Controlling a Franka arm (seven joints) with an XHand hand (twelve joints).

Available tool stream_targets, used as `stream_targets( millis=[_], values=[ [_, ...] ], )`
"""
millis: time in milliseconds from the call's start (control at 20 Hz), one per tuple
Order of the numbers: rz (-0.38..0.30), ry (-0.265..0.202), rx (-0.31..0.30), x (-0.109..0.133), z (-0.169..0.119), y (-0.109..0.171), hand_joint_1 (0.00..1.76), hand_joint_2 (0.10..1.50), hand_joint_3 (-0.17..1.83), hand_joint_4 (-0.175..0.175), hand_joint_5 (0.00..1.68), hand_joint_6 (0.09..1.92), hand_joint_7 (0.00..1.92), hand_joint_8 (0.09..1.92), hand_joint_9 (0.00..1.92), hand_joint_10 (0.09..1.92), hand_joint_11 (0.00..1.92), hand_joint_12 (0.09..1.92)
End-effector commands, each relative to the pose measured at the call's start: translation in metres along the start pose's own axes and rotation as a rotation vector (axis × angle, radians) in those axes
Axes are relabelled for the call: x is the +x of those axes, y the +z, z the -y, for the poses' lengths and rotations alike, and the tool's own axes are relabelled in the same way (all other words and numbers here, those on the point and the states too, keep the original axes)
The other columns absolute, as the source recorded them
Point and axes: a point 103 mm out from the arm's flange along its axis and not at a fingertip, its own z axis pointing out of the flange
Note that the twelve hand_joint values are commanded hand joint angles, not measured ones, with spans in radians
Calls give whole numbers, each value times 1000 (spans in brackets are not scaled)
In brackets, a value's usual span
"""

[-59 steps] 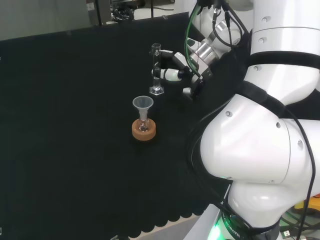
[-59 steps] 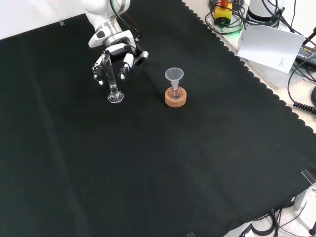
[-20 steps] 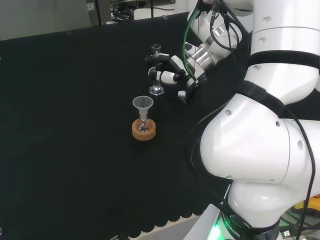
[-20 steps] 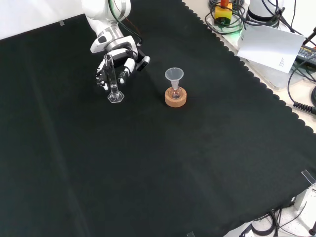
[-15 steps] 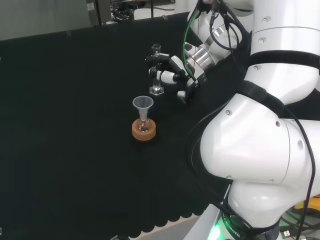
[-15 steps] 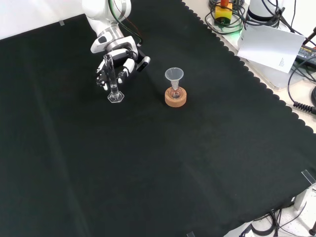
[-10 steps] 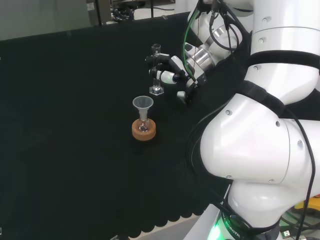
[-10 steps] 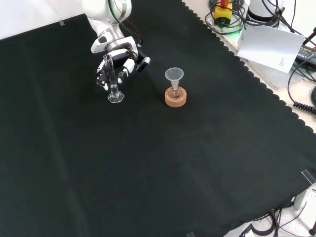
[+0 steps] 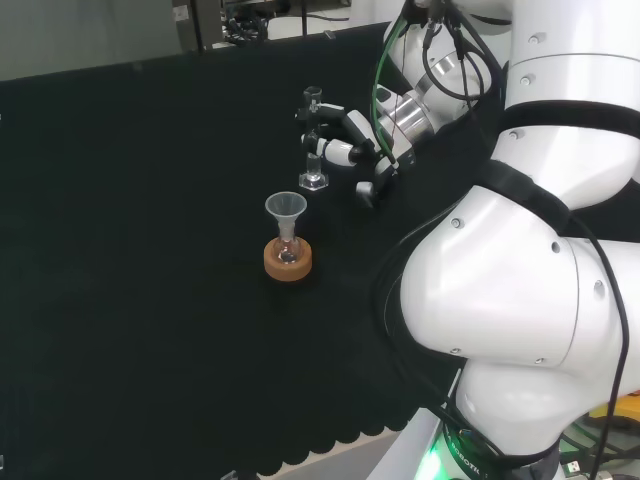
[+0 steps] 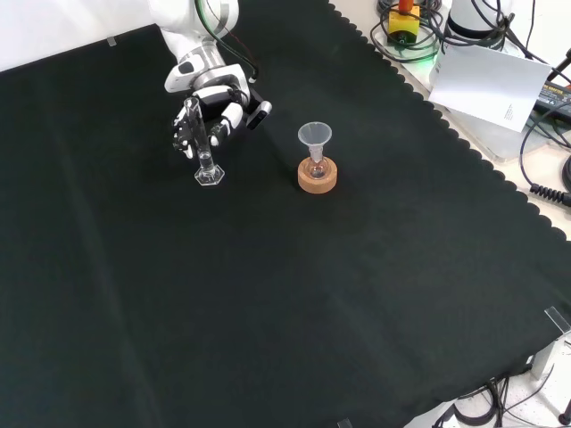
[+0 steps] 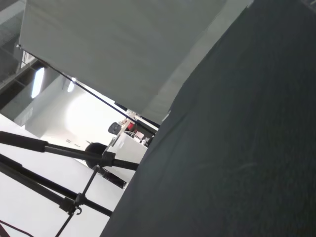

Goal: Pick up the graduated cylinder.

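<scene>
You have the graduated cylinder standing upright on the black cloth of the counter, its hexagonal foot flat on the cloth. In the head view it stands toward the far side of the cloth, just left of the arm's white links. In the front view the cylinder stands in the upper left part of the cloth.

The hand is at the cylinder. In the head view it reaches in from the right, and its fingers curl round the upper and middle part of the tube. In the front view the hand comes down from the top, and its fingers wrap the tube from behind while the foot remains below them. You can therefore read the hand as closed round the cylinder, with the cylinder not yet lifted off the cloth.

A small flask carrying a clear funnel sits in a cork ring, nearer the camera than the cylinder in the head view. In the front view the funnel and the cork ring stand to the right of the cylinder, apart from it.

The wrist view looks along the cloth toward its far edge.
</scene>
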Motion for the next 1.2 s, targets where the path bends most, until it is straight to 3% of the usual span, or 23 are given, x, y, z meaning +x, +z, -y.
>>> stream_targets(
  millis=[50, 250, 400, 500, 600, 650, 750, 1200],
  values=[
    [-3, 3, -12, 0, 0, -9, 1047, 1191, -175, -2, 746, 599, 729, 597, 1049, 330, 880, 1041],
    [9, 3, 28, -1, -1, -6, 1099, 1213, -175, 18, 857, 596, 869, 559, 1159, 258, 1014, 951],
    [28, 9, 22, 1, -2, -4, 1109, 1193, -175, 6, 809, 605, 829, 541, 1147, 222, 992, 956],
    [76, 17, 10, 4, -3, -4, 1142, 1207, -175, 12, 823, 627, 853, 554, 1155, 213, 1005, 954],
    [140, 13, 29, 8, -4, -6, 1135, 1190, -94, -84, 881, 942, 995, 561, 1244, 219, 1113, 898],
    [176, 10, 40, 11, -4, -8, 1177, 1166, -54, -124, 907, 1004, 1001, 727, 1283, 212, 1155, 861],
    [230, 3, 61, 17, -5, -15, 1234, 1132, -15, -163, 947, 1026, 996, 933, 1339, 184, 1203, 816],
    [406, -30, 136, 54, 0, -54, 1261, 1108, -3, -175, 986, 997, 1014, 979, 1391, 144, 1244, 782]
  ],
)
